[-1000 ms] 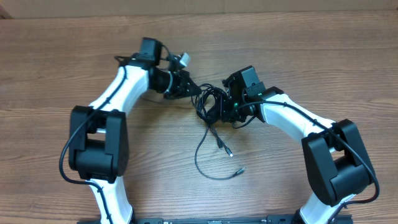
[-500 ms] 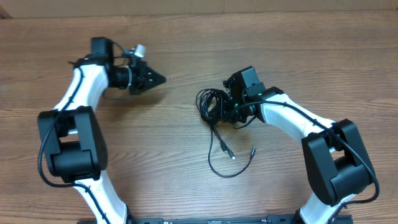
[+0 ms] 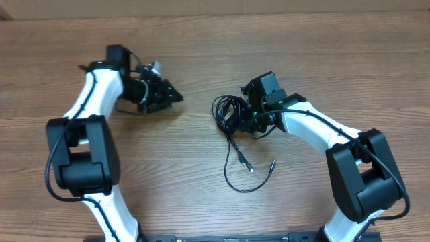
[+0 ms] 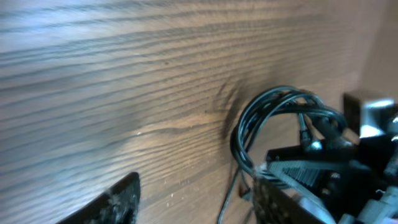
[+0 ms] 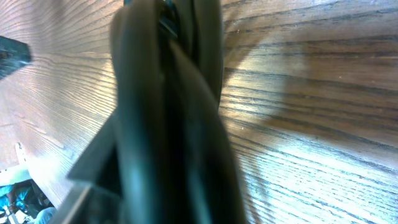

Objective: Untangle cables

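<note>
The cables (image 3: 227, 111) are thin black cords coiled in a bundle at mid-table. One loose strand loops down toward the front, and two small plug ends (image 3: 250, 168) lie on the wood. My right gripper (image 3: 246, 115) is shut on the right side of the coil, and the dark cables (image 5: 168, 112) fill the right wrist view up close. My left gripper (image 3: 172, 95) is open and empty, well to the left of the bundle and pointing at it. In the left wrist view the coil (image 4: 273, 109) lies ahead of the spread fingers (image 4: 115, 202).
The wooden table (image 3: 201, 40) stretches around both arms. The right gripper's body (image 4: 373, 124) shows at the right edge of the left wrist view. A thick arm wire hangs off the left arm (image 3: 101, 87) near its elbow.
The left gripper pulled away from the bundle and swung far left, then came slightly back right with its jaws now open. The loose strand's plug end shifted up and right. The right arm stayed still.
</note>
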